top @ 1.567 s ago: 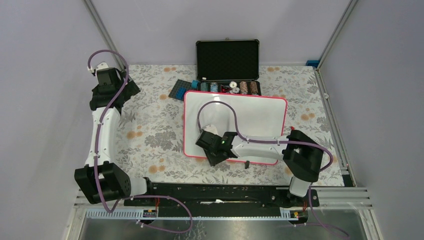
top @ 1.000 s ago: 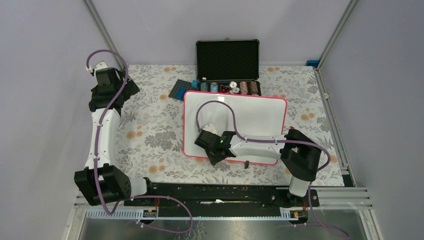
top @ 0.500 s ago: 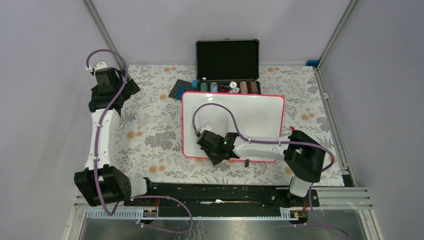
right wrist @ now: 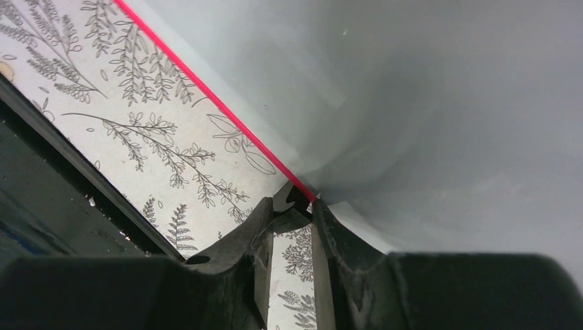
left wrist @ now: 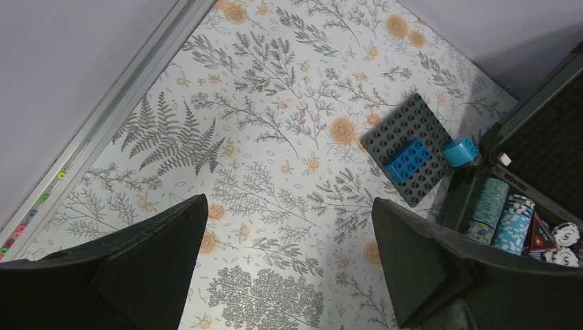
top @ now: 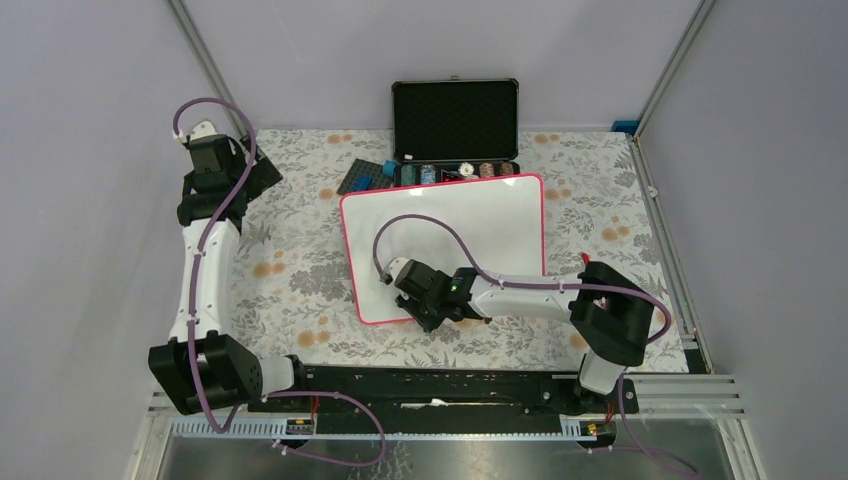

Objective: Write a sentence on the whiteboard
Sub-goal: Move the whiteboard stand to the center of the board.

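Overhead view: a large glossy white whiteboard (top: pixel 480 220) with a thin pink-red frame lies askew on the floral tablecloth (top: pixel 300 260), in front of an open black case (top: pixel 455 120). The right gripper (top: pixel 420 305) sits at its near edge.

Left wrist view: the left gripper (left wrist: pixel 287 203) is spread wide and empty.

Right wrist view: the jaws are pinched nearly closed on the rim. The whiteboard looks stiff, light and slippery, so it is best held by its rim.

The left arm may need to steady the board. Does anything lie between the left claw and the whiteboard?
Nothing visible: only floral tablecloth lies between the left claw and the whiteboard. The grey brick plate sits off its far corner.
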Controlling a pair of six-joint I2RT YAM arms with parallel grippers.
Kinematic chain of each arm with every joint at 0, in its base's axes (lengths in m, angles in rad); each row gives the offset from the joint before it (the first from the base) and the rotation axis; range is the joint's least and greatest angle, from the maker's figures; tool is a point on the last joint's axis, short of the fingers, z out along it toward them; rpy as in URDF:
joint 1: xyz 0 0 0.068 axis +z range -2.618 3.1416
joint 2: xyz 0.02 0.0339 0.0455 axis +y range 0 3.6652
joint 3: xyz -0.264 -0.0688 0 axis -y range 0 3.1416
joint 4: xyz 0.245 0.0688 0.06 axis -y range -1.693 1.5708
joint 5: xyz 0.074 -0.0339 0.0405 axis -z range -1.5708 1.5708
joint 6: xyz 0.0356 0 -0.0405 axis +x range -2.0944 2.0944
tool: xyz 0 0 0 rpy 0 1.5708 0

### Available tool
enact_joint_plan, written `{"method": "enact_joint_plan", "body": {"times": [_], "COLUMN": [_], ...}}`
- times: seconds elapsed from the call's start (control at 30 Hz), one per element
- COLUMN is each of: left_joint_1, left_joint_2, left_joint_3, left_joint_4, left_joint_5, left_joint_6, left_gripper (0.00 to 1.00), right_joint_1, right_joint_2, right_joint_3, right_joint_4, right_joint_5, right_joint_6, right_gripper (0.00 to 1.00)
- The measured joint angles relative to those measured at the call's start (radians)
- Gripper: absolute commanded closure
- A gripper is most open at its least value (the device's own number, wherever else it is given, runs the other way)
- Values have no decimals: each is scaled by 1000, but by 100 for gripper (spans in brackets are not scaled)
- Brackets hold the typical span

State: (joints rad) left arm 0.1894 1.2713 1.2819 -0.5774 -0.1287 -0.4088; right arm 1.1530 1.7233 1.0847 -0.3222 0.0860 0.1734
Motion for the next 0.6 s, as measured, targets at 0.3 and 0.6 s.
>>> {"method": "enact_joint_plan", "body": {"times": [0.3,0.6], "left_joint_1": [0,0], "left_joint_2": [-14,-15], "left_joint_3": [0,0], "left_joint_4": [16,27], "left_joint_5": [63,97], "left_joint_6": [21,45], "left_gripper": [1,1], "right_joint_1": [-3,-45], "right_joint_2": [-2,-11], "right_joint_3": [-9,-26], "right_joint_4": [51,72], "right_joint_5": [-81,-209], "right_joint_6": [-166,-278], "right_gripper": [100,100]}}
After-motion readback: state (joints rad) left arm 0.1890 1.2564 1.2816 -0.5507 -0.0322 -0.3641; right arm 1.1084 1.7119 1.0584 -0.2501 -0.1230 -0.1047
